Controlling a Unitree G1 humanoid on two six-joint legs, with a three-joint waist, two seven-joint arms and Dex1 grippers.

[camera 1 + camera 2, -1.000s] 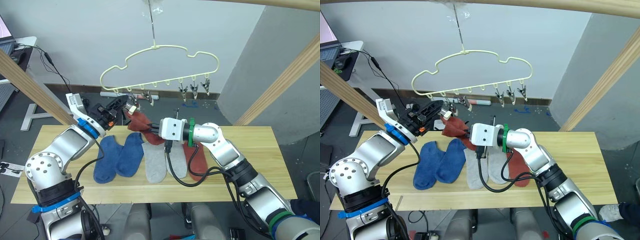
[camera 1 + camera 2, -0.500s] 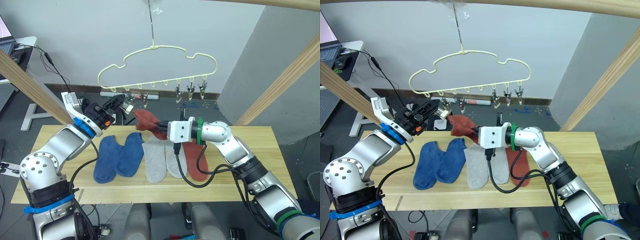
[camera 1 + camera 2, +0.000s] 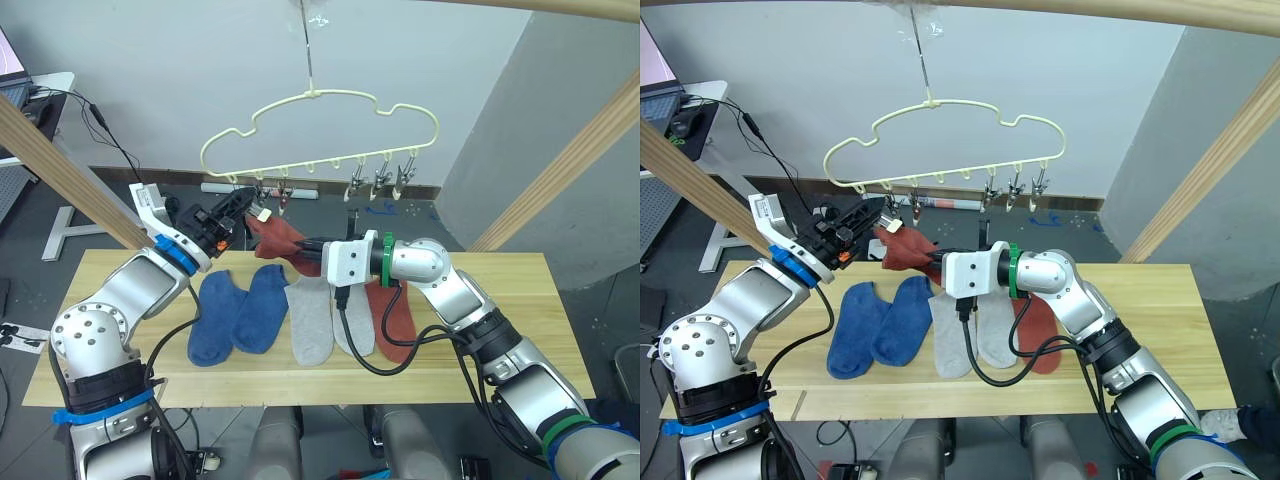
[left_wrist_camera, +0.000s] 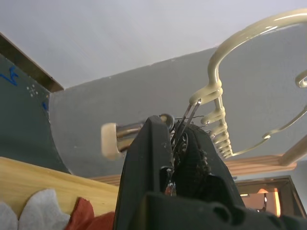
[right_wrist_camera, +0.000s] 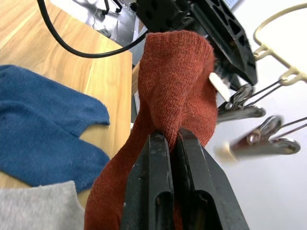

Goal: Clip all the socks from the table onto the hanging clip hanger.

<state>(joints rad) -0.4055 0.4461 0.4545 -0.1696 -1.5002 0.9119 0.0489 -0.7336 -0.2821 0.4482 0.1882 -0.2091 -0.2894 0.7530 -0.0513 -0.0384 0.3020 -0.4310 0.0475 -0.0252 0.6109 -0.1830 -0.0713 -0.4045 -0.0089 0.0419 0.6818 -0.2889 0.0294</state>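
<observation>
The pale yellow clip hanger (image 3: 320,97) hangs above the table (image 3: 520,290). My left gripper (image 3: 240,207) is shut on the hanger's leftmost clip (image 4: 184,115), squeezing its metal handles. Beside it, my right gripper (image 3: 303,244) is shut on a rust red sock (image 5: 177,81), whose cuff is raised close to that clip. On the table lie two blue socks (image 3: 215,320), two light grey socks (image 3: 312,322) and another rust red sock (image 3: 395,318). Three free clips (image 3: 380,178) dangle at the hanger's right end.
Slanted wooden beams stand at the left (image 3: 60,165) and right (image 3: 570,160), and a round wooden rail (image 3: 560,8) crosses above. A black cable (image 3: 345,330) loops from my right wrist over the grey socks.
My right gripper drew the red sock slightly right, then brought it back left toward the left gripper's clip. The left gripper stays on the clip; the hanger sways a little.
</observation>
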